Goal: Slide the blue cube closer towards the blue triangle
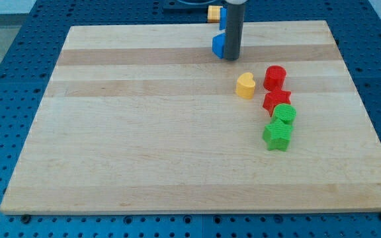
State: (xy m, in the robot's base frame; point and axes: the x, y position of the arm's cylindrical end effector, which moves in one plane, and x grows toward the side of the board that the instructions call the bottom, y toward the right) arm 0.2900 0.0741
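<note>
Nearest the camera sits a green star block, well clear of the work. My tip, the end of a plain rod tool with no jaws and nothing gripped, stands at the right side of the blue cube, seemingly touching it. The blue triangle lies just beyond at the worktop's far edge, mostly hidden by the rod. Pushing from this side would likely send the cube left past the triangle, and a hard push away could knock both off the edge.
</note>
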